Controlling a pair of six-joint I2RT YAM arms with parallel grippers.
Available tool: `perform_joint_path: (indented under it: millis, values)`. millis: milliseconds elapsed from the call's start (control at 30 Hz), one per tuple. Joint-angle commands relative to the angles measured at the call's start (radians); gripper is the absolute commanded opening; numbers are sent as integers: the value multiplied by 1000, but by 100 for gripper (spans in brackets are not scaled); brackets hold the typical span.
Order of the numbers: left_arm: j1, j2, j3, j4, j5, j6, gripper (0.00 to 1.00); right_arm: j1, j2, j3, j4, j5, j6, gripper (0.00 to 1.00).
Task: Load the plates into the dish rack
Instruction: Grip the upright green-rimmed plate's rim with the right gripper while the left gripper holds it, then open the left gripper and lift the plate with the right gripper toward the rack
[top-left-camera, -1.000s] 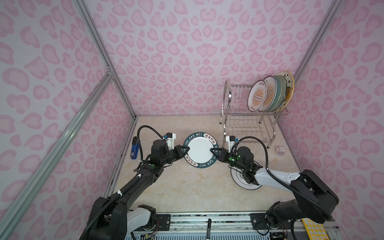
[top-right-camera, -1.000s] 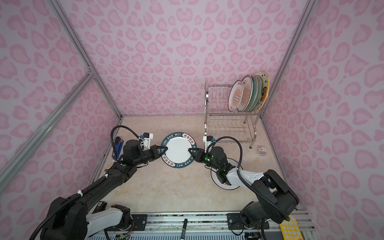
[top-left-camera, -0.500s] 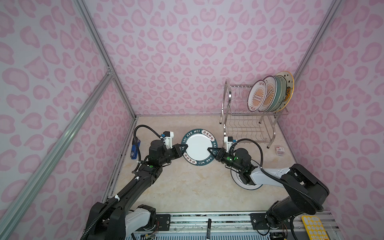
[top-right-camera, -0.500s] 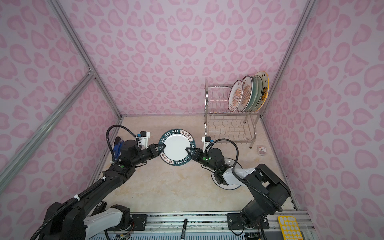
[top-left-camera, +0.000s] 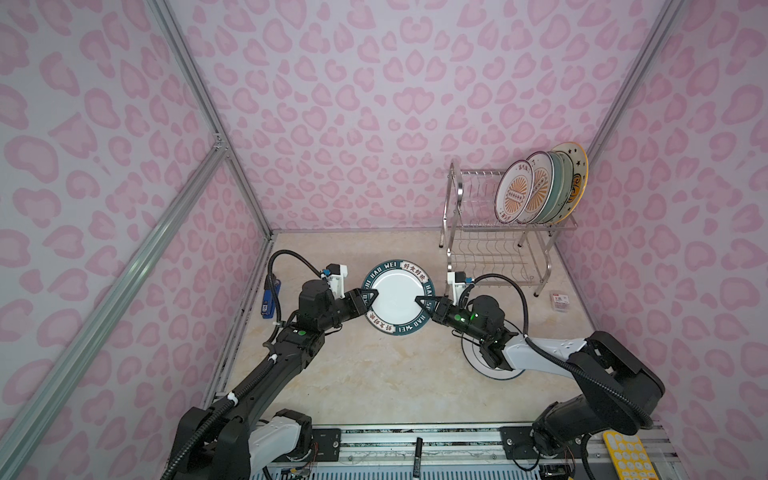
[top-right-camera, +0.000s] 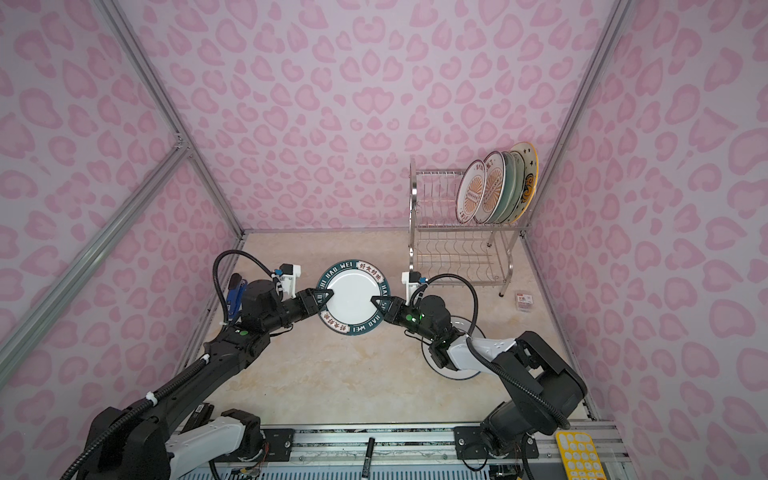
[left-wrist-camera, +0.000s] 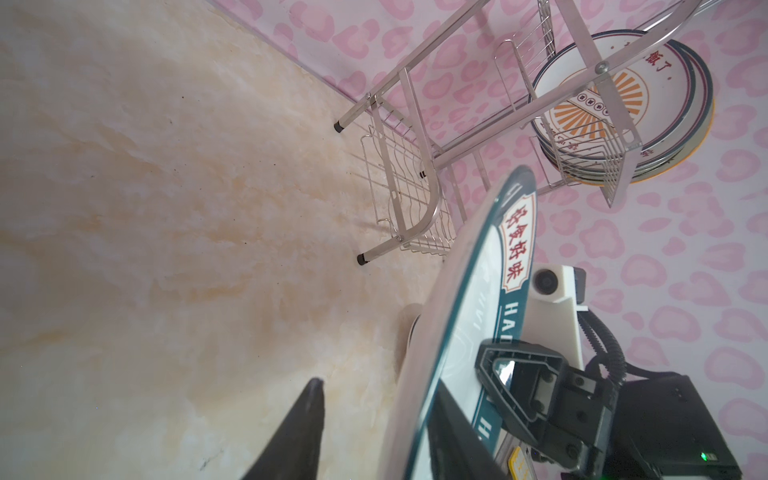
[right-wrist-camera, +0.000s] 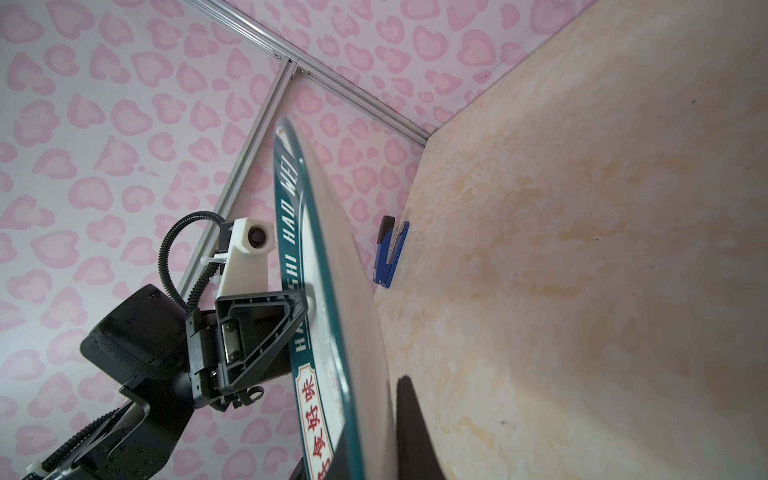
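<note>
Three walls close in this little booth, all papered pale lilac with pink heart-like blotches: the back wall (top-left-camera: 374, 104), the left wall (top-left-camera: 62, 187) and the right wall (top-left-camera: 706, 166). Silver metal bars (top-left-camera: 198, 91) run up the corners, and another slants across the left wall. The floor (top-left-camera: 374, 374) is glossy cream with tan marbling. The light is soft and even, the shadows faint. A blue stapler (top-left-camera: 270, 297) lies at the foot of the left wall, and a small box (top-left-camera: 560, 300) sits near the right one. A metal rail (top-left-camera: 457, 434) edges the front.

On the teal-rimmed plate (top-left-camera: 397, 297), "HAO WEI" and red "好食好味" — on the sunburst plate (left-wrist-camera: 669, 99), characters ending "饭了".
</note>
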Motion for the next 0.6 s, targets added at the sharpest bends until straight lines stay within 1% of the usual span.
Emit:
perform_joint_path:
  millis: [0,100,267,400,567]
  values:
    - [0,-18,10,-40,-3,36,48,-41,-36,-3,13,-11,-41,0]
    - [1,-35,12,-61,-10,48,50,-91,-101,-10,-60,-9,-80,0]
    - [0,-57,14,-81,-27,63,50,-144,-247,1,-273,16,-199,0]
    - [0,-66,13,-92,-40,68,50,-202,-373,41,-452,-20,-304,0]
    - [1,-61,15,-91,-37,65,51,-265,-519,98,-651,-4,-403,0]
